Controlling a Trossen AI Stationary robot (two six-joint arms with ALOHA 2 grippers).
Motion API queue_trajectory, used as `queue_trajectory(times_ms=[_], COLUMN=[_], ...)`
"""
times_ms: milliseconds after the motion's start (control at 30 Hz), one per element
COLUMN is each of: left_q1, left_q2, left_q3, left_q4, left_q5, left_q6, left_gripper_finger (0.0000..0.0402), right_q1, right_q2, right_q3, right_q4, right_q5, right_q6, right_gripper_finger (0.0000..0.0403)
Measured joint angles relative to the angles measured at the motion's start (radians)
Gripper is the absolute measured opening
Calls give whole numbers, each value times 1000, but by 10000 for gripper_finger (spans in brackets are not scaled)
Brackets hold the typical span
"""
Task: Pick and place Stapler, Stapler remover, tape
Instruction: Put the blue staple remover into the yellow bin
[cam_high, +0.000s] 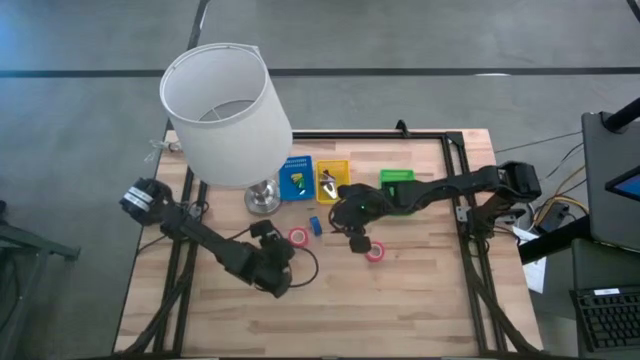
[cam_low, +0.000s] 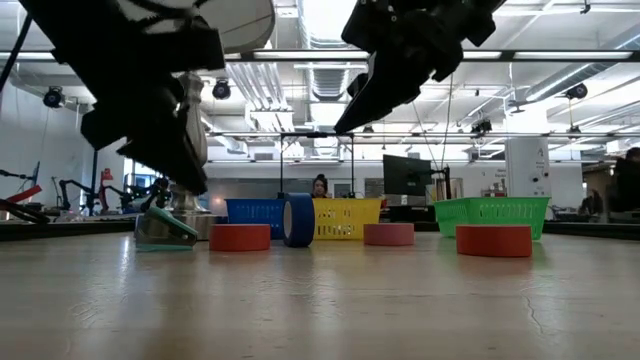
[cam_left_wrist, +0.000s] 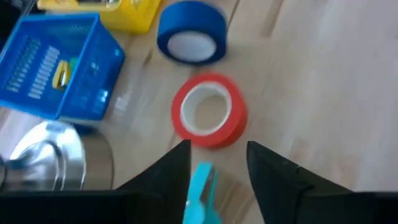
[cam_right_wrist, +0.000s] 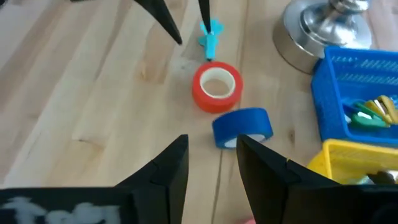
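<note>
Mid-table, red tape rolls (cam_high: 298, 237) and blue roll (cam_high: 315, 226) unsorted beside trays (cam_high: 333, 170); left gripper (cam_left_wrist: 214, 168) and right gripper (cam_right_wrist: 211, 158) both part-open, empty.

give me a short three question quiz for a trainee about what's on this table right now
1. True or false: the blue tape roll lies flat on the table.
2. Which tray stands nearest the lamp? A) green B) yellow C) blue
3. Fill in: the left gripper has a ___ tape roll just ahead of its open fingers.

Key: 1 false, it stands on edge. 2 C, the blue tray. 3 red, the red tape roll.
</note>
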Motion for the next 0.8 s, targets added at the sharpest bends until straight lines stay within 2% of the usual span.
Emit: queue_trajectory(times_ms=[167, 333, 600, 800], left_q1=[20, 44, 94, 108], left_q2=[0, 0, 0, 0], left_q3=[0, -6, -91, -136], left_q4=[-78, -95, -66, 14], left_q5=[63, 117, 177, 231], left_q6=[0, 18, 16, 7], left_gripper_finger=[201, 222, 223, 221], right_q1=[7, 5, 5, 6], right_q2=[0, 3, 24, 25], right_q3=[-2, -3, -4, -4], right_q4=[-2, -2, -5, -5], right_q5=[1, 0, 0, -1], right_q6=[-4, -4, -8, -8], right_gripper_finger=[139, 138, 126, 128])
